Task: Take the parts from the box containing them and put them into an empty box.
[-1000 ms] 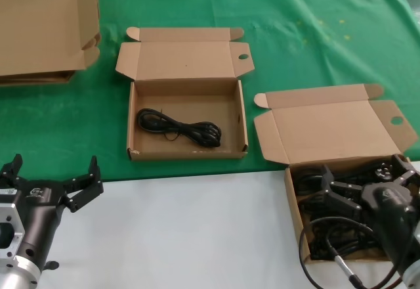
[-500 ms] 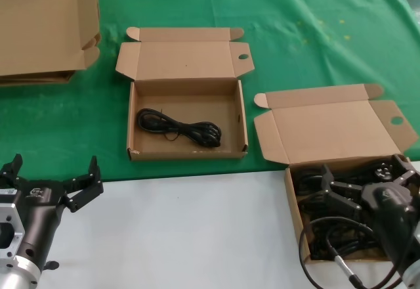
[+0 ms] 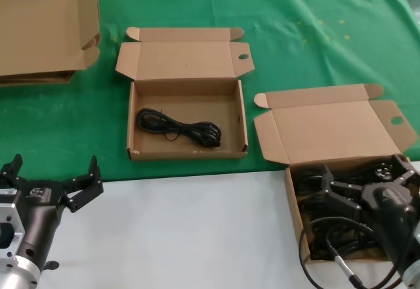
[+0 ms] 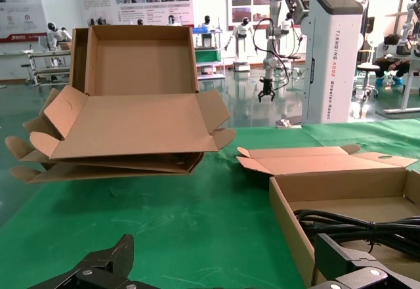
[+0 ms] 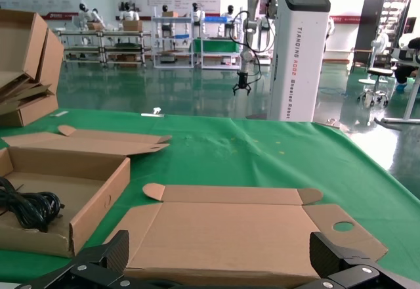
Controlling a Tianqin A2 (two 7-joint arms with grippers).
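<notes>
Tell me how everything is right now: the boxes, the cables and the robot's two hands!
Right box: lid open, cables heaped inside.
Middle box: lid open, one coiled cable lying inside.
Cardboard stack: open boxes, piled at the far left.
Right gripper: open, held well above the right box.
Left gripper: open, holding nothing, near the front left.

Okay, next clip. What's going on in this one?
The robot is standing still, with coiled black cables in two open cardboard boxes. The right gripper is open, hovering above the remaining cables in the near box on the right. One cable already lies in the middle box on the green cloth. The left gripper waits open over the white table at the near left.
</notes>
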